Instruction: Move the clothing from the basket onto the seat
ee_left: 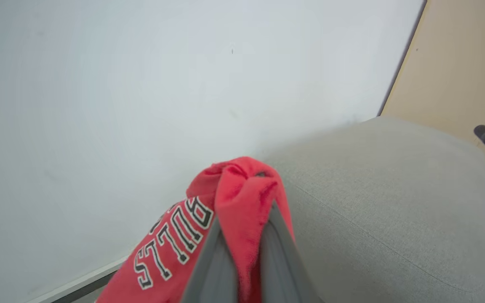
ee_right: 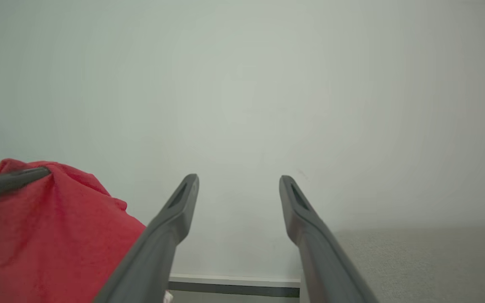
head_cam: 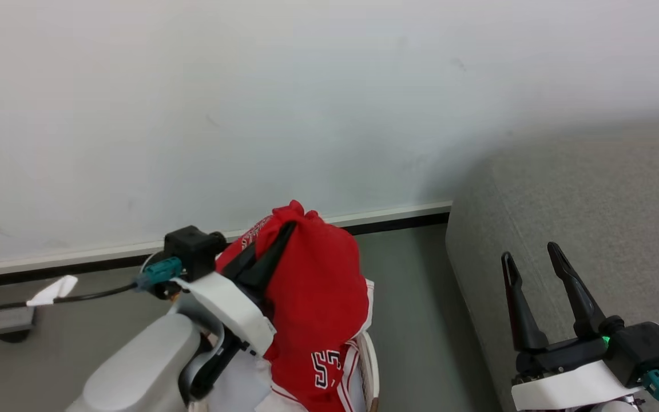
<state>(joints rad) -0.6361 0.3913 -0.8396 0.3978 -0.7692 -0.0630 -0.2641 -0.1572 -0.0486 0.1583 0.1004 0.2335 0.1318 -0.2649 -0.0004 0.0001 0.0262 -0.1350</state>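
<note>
In lower centre of head view: jersey [head_cam: 318, 297] pinched by a bunched fold in left gripper [head_cam: 286, 232], fingers clamped on cloth, held up over basket [head_cam: 372, 366]. Not on seat [head_cam: 592, 229] yet; well apart from it, bare floor [head_cam: 409, 297] between. At lower right: right gripper [head_cam: 530, 254] spread wide, holding nothing, overlapping seat edge in frame.

Risks, as judged:
- Slip. Thin pinch on a wad at the top end, bulk of cloth hanging below. Likely to pull free on a quick swing and land on floor short of seat.
- Snag. Can't tell whether lower hem is clear of basket rim; cut off at bottom edge of frame. Could drag or tip basket if swung sideways before more lift.
- Short drop. If let go over the rounded seat edge, likely to slide off.
- Cling. Draped over left fingers [ee_left: 221, 261]; may hang on after opening.

Orientation: hanging, long axis near vertical in frame, upper centre down to bottom edge. Pinched end up, "BULLS" lettering just left of the grip, numeral low, hem end down toward basket.
</note>
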